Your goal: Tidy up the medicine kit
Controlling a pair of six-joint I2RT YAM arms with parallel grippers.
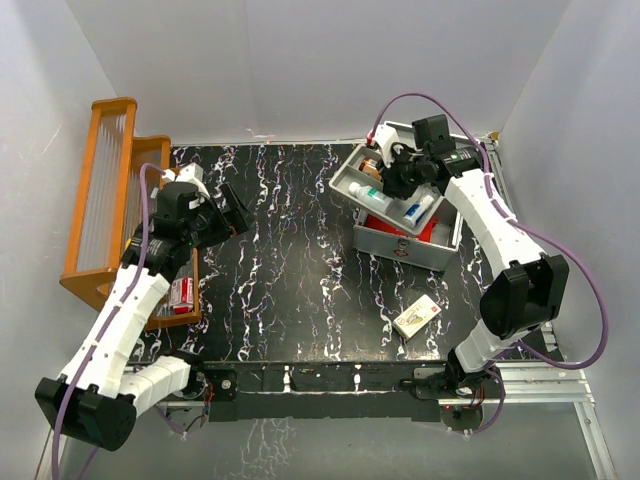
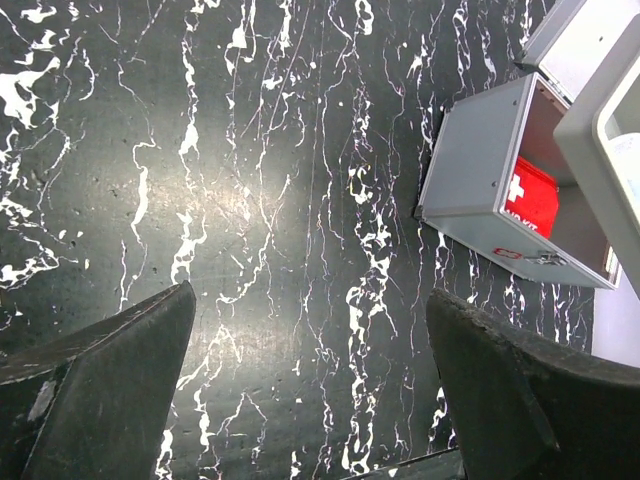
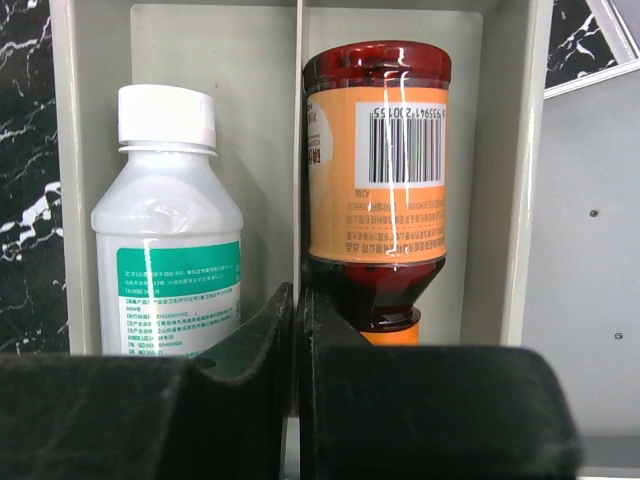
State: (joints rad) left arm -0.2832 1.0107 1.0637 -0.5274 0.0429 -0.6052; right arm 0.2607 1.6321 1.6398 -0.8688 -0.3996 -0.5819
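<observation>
Left jaws spread wide above bare black marbled bench (image 2: 250, 200), open medicine kit (image 2: 470, 170) ahead and right of them, well apart, right jaws pressed shut at tray (image 3: 520, 150) divider, white bottle (image 3: 170, 250) just left, amber bottle (image 3: 380, 180) just right.

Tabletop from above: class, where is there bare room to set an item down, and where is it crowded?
Free: the middle of the table between the left gripper and the medicine kit, and the near strip beside the small box. Crowded: the far right corner, where the right gripper grips the bottle-filled tray.
</observation>
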